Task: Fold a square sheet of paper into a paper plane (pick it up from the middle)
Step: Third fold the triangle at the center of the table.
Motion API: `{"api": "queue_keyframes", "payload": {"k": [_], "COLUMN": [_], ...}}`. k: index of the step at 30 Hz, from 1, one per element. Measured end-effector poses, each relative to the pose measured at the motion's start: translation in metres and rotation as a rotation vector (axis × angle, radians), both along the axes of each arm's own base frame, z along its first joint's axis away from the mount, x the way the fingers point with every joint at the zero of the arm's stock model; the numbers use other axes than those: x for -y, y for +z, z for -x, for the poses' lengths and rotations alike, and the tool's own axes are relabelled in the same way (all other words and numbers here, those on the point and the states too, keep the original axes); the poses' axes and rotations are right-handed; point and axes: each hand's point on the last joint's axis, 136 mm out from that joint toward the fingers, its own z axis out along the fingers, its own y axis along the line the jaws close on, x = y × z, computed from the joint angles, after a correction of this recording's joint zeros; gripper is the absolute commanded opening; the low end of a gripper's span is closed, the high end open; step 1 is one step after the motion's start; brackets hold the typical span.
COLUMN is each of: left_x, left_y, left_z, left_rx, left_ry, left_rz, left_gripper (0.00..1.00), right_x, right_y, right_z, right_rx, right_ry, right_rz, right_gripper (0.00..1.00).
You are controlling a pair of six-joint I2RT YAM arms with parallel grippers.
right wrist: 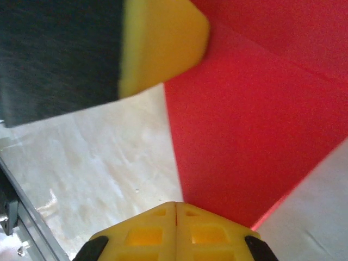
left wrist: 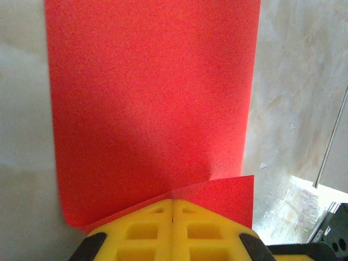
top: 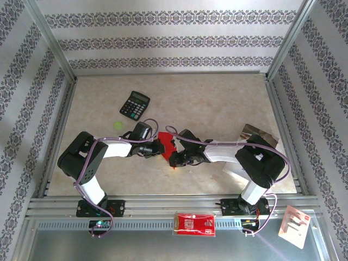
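In the top external view, the square sheet of paper (top: 166, 140) is lying just below the centre of the frame on the beige table (top: 217, 103). Much of it is being covered by the two grippers. The left gripper (top: 161, 148) is being held at its left edge, and the right gripper (top: 174, 159) at its lower right edge.

In the left wrist view, the sheet (left wrist: 152, 98) is spreading from the top of the frame down to the left gripper (left wrist: 172, 202) at the bottom centre. A folded flap of the sheet is lying across the lower right, its crease slanting up to the right. The yellow fingers (left wrist: 141, 231) are being pressed together along a thin seam, with no gap between them. Whether paper is being pinched in that seam cannot be told.

In the right wrist view, the sheet (right wrist: 244, 130) is taking up the right half of the frame, with a crease running across its upper part. The right gripper (right wrist: 175, 205) is sitting at the bottom centre, its tips at the sheet's lower corner. Its jaws are likewise being kept fully together, and a grip on the paper cannot be confirmed.

A black calculator (top: 134, 105) and a small green disc (top: 118, 125) are lying at the upper left of the sheet. A red-and-white packet (top: 194, 223) is lying at the bottom centre.
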Motion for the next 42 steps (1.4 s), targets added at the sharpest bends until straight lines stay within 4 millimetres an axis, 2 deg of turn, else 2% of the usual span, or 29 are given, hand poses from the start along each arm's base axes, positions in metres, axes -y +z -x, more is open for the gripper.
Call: {"api": "queue_keyframes", "payload": {"k": [3,12,19,22,24,27,31,34,42], "left_x": [0.000,0.000,-0.001,0.000,0.003,0.011,0.016,0.019,0.023], "left_y": [0.000,0.001,0.010,0.024,0.034,0.045,0.040,0.036,0.019], "left_z": [0.000,-0.001,-0.001,0.000,0.004,0.017,0.032,0.039,0.040], "left_rx": [-0.001,-0.012,-0.033,-0.021,-0.012,-0.010,-0.049,-0.073,-0.115], "left_ry": [-0.001,-0.001,0.017,0.036,0.041,0.035,0.035,0.034,0.040], "left_rz": [-0.003,-0.012,-0.021,0.004,0.023,0.052,0.059,0.055,0.045], "left_gripper": [0.00,0.02,0.28,0.29,0.28,0.14,0.02,0.00,0.00], "right_x": [0.006,0.006,0.007,0.007,0.007,0.007,0.008,0.008,0.008], "right_y": [-0.006,-0.007,-0.008,-0.008,-0.008,-0.008,-0.008,-0.008,-0.008], "right_z": [0.003,0.003,0.004,0.003,0.003,0.003,0.003,0.003,0.003], "right_rx": [-0.011,0.007,0.021,0.018,0.015,0.013,0.016,0.017,0.017], "right_ry": [-0.004,-0.004,-0.009,-0.018,-0.022,-0.028,-0.031,-0.031,-0.032], "right_rz": [0.006,-0.026,-0.045,-0.049,-0.049,-0.048,-0.048,-0.049,-0.047], "right_gripper": [0.00,0.00,0.00,0.00,0.00,0.00,0.00,0.00,0.00]}}
